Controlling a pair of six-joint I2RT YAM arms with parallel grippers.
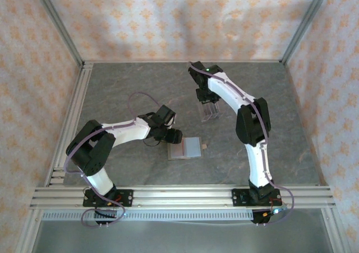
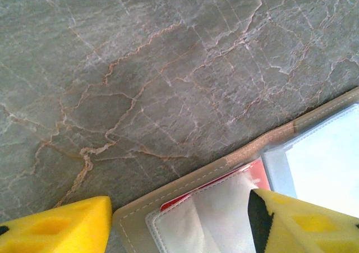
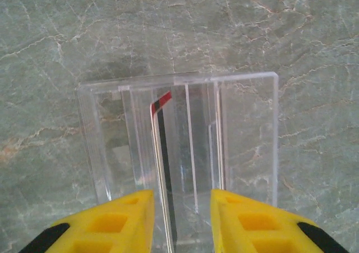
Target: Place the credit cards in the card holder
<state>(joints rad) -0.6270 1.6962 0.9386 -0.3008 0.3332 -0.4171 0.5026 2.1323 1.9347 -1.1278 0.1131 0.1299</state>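
Left jaws open over card holder [image 2: 132, 225] edge, right jaws parted astride credit card [image 3: 164, 152] in clear stand [image 3: 247, 129], open table [image 3: 56, 40] beyond.

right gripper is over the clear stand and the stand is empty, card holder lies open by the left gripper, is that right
Not quite: the clear stand is not empty. The right wrist view shows one credit card standing on edge in a slot, between the fingers of the right gripper. The rest holds: the card holder lies open by the left gripper.
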